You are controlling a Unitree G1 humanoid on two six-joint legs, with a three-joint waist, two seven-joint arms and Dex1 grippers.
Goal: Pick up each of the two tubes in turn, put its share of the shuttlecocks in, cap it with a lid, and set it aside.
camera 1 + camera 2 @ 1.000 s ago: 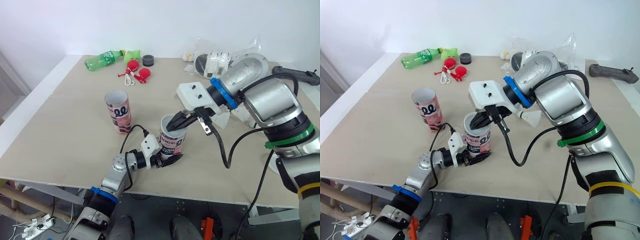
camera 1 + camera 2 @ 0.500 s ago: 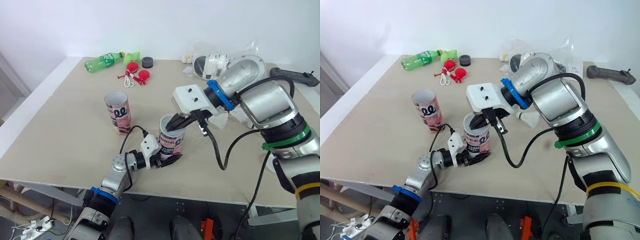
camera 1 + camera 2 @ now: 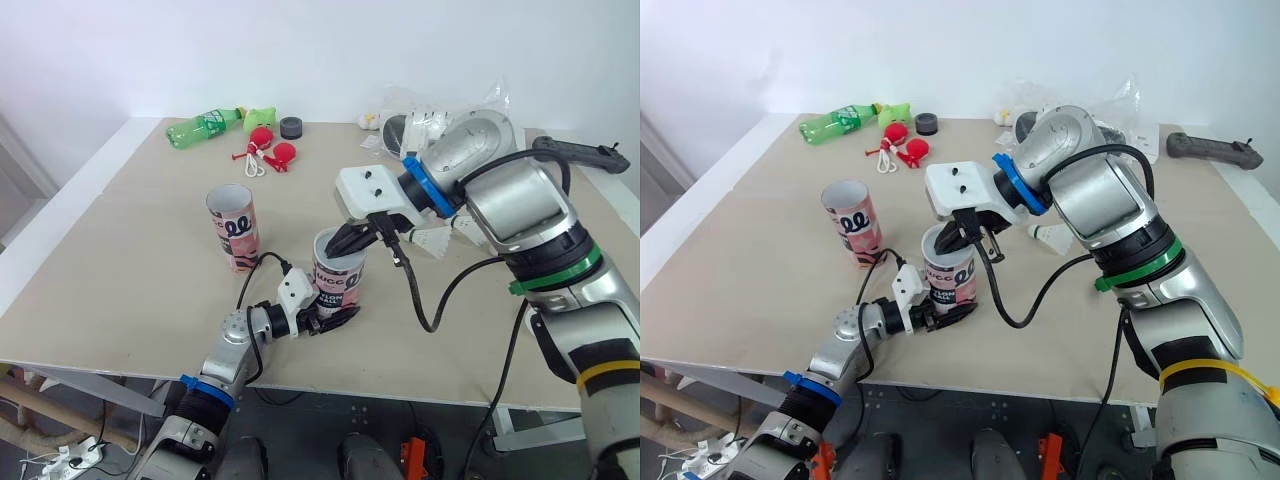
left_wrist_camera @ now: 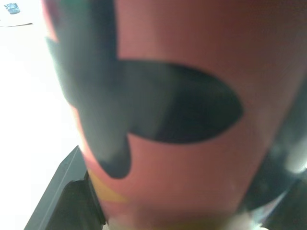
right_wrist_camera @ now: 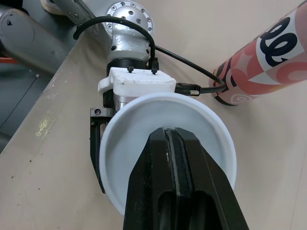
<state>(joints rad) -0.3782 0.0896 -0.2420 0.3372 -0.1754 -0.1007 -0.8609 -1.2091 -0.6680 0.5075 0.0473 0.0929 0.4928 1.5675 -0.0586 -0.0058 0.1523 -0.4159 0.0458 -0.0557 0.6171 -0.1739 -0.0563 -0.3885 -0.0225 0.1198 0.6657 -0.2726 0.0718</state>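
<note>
Comparing with a second ago, the right arm's wrist has swung a little toward the robot's left, while the right tool (image 3: 334, 248) has kept its tips at the mouth of the near tube (image 3: 338, 282); the whole picture has also shifted slightly, so part of that is the camera; the tube itself has stayed put, upright, close to the front edge of the worktop (image 3: 130, 270). In the right wrist view the tool's two fingers (image 5: 163, 182) lie pressed together with only a seam between them and nothing seen in their grip, poised over the tube's pale open mouth; I cannot tell whether a shuttlecock already sits inside. My reading is that a shuttlecock has been, or is being, pushed down, so this tube is still in its filling step; capping and setting aside are not yet done.

The left tool (image 3: 335, 318) is clamped on the near tube low on its wall, one black finger (image 5: 95, 143) showing beside the base; the left wrist view has the tube's pink and black print right up against it.

The near tube's long axis stands vertical, open end up, base on the worktop; the far tube (image 3: 233, 226) stands the same way, mouth up, uncapped, well apart toward the robot's left. At least two loose shuttlecocks lie on the worktop just beyond the right forearm.
</note>
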